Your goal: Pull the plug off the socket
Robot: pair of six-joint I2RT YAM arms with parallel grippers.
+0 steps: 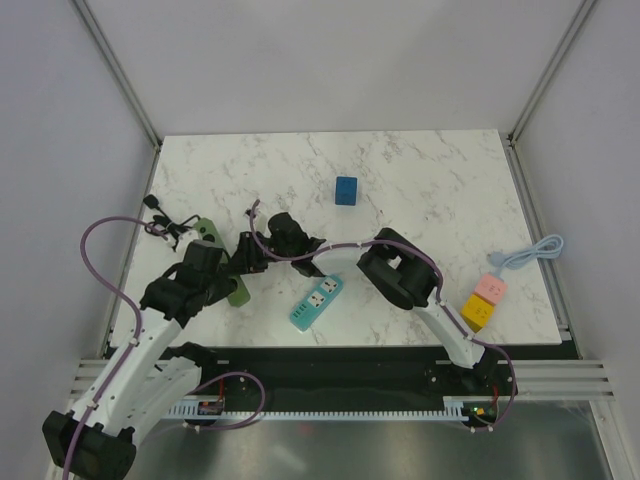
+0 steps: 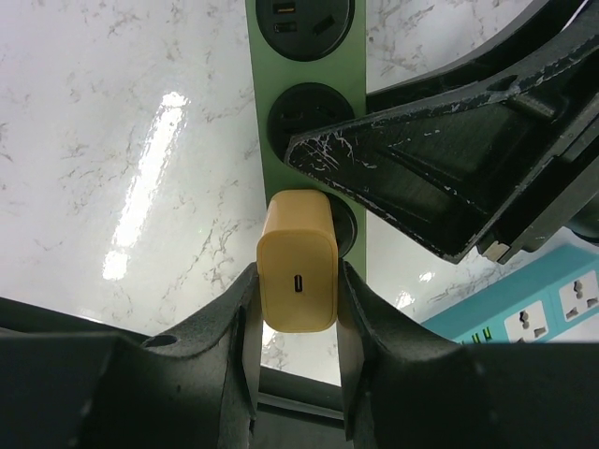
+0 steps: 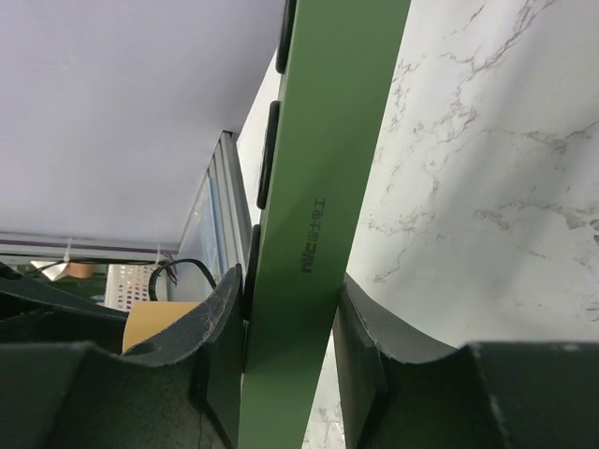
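The green power strip (image 2: pixel 309 94) with round black sockets is held up off the marble table, left of centre in the top view (image 1: pixel 210 233). A yellow plug (image 2: pixel 298 271) sits in the socket nearest the left wrist camera. My left gripper (image 2: pixel 298 313) is shut on the plug, one finger pressed to each side. My right gripper (image 3: pixel 292 318) is shut across the strip's green body (image 3: pixel 314 215), holding it edge-on. A corner of the yellow plug (image 3: pixel 154 323) shows behind its left finger. In the top view both grippers (image 1: pixel 215 268) (image 1: pixel 252 255) meet over the strip and hide the plug.
A teal power strip (image 1: pixel 317 302) lies just right of the grippers. A blue cube (image 1: pixel 346 190) sits further back. Pink (image 1: pixel 490 288) and yellow (image 1: pixel 477 313) cube adapters with a pale blue cable (image 1: pixel 530 252) are at the right edge. Black cable (image 1: pixel 162 224) is coiled at the left edge.
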